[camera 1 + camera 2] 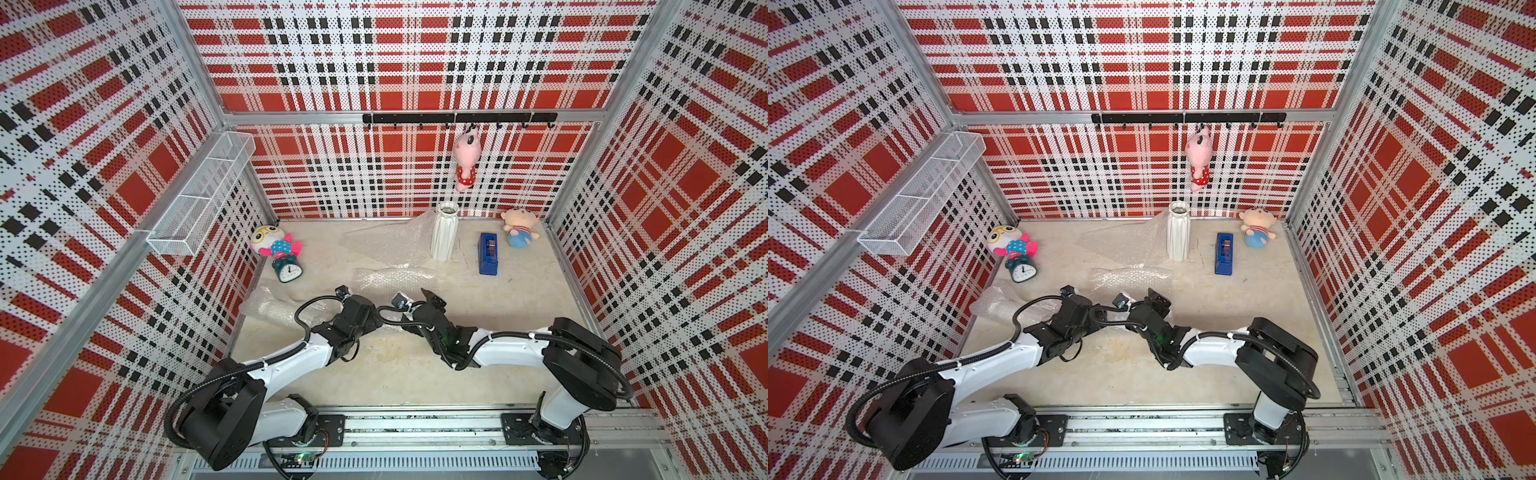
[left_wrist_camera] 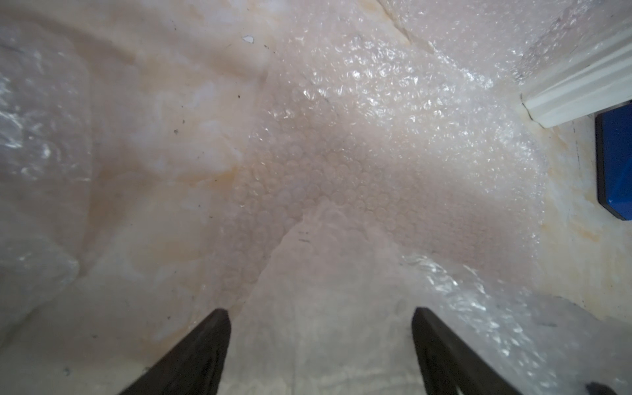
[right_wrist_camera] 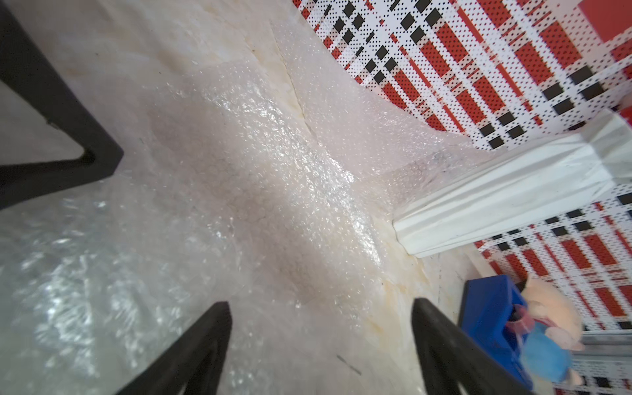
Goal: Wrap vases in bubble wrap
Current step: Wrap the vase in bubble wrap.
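A tall white ribbed vase (image 1: 444, 232) (image 1: 1178, 232) stands upright near the back wall. It also shows in the wrist views (image 2: 578, 92) (image 3: 513, 198). Clear bubble wrap lies in sheets: one behind and left of the vase (image 1: 386, 241), a crumpled one mid-table (image 1: 395, 280) (image 2: 342, 154) (image 3: 256, 154), and one at the left wall (image 1: 270, 307). My left gripper (image 1: 358, 297) (image 2: 319, 318) and right gripper (image 1: 432, 297) (image 3: 321, 318) hover side by side at the near edge of the mid-table wrap. Both are open, with wrap lying below the jaws and nothing pinched.
A blue tape dispenser (image 1: 487, 253) (image 3: 492, 314) stands right of the vase, with a plush doll (image 1: 519, 228) in the back right corner. A plush toy (image 1: 274, 245) and a green alarm clock (image 1: 288, 270) sit at the back left. A wire basket (image 1: 199, 195) hangs on the left wall.
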`<state>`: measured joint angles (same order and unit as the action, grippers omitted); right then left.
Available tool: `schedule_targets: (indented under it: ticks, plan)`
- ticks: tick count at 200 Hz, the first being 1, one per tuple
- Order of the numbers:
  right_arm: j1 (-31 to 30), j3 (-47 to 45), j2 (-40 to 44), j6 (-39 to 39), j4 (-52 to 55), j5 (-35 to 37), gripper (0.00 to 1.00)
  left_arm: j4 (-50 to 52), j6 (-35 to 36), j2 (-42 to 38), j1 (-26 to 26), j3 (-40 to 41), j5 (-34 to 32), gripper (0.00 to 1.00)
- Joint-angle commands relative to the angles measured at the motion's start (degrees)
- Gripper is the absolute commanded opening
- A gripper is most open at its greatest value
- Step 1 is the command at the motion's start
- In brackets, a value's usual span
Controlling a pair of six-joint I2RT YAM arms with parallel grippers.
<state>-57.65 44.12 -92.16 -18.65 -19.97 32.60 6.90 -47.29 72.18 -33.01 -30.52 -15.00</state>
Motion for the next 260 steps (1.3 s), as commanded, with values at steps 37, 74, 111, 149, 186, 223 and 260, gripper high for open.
schedule_targets:
  ticks: [37, 74, 111, 149, 186, 223, 260]
  plan:
    - [2.54, -7.41, 12.92, -21.48, -0.03, -28.39, 1.00, 0.82, 1.24, 0.32, 0.67, 1.08, 1.38, 0.87]
    - [2.45, -3.28, 8.80, -24.95, 7.73, -33.73, 1.00, 0.60, 1.38, -0.16, 1.02, 1.50, 1.47, 0.87]
    - [2.52, -0.60, 3.79, -26.72, 10.99, -33.35, 1.00, -0.08, 1.41, -0.42, 1.68, 1.95, 1.98, 0.87]
    - [2.79, 1.95, -0.71, -27.79, 13.19, -32.03, 1.00, -0.39, 1.50, -0.52, 2.08, 1.92, 2.35, 0.87]
    - [4.00, 3.95, -4.86, -28.63, 15.06, -30.49, 1.00, -0.48, 1.94, -0.55, 2.90, 1.94, 2.47, 0.88]
    - [4.39, 6.30, -8.31, -28.71, 18.38, -30.15, 0.98, -1.21, 3.46, 0.02, 5.32, 1.46, 3.63, 0.88]
    - [4.74, 8.06, -11.38, -29.51, 19.69, -28.02, 0.98, -1.53, 5.57, 2.39, 7.60, -0.63, 4.54, 0.88]
